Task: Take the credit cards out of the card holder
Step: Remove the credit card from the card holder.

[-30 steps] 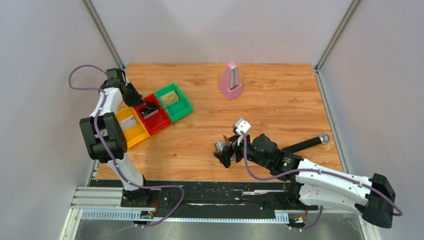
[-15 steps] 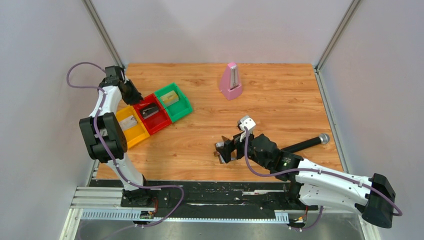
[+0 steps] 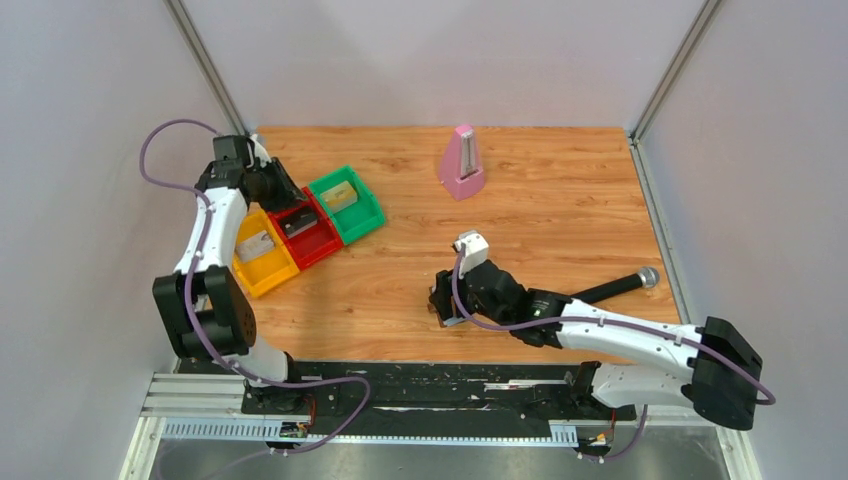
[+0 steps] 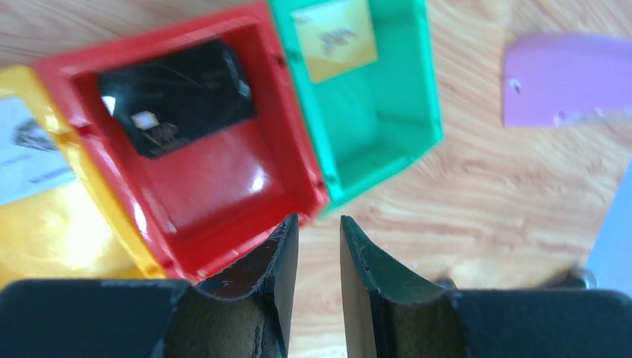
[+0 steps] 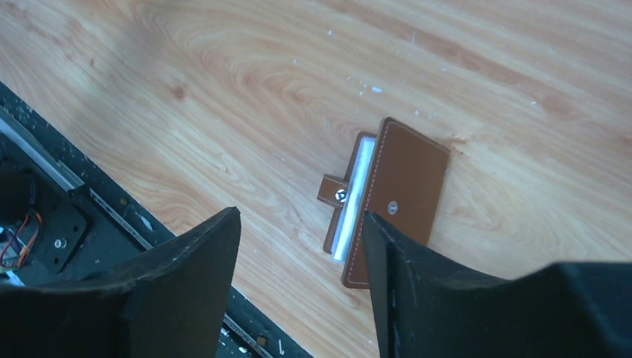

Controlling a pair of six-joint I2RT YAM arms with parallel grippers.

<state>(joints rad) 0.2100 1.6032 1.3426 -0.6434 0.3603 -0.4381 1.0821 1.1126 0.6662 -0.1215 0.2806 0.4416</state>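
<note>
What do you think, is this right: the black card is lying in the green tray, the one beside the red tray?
Not quite. The black card is lying in the red tray, not the green one. The left wrist view shows it. The green tray beside it holds a gold card instead.

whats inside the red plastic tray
One dark, glossy rectangular card lies flat in the red plastic tray; the rest of its visible floor is bare. The left gripper covers the tray's nearest corner, so that bit cannot be checked.
</note>
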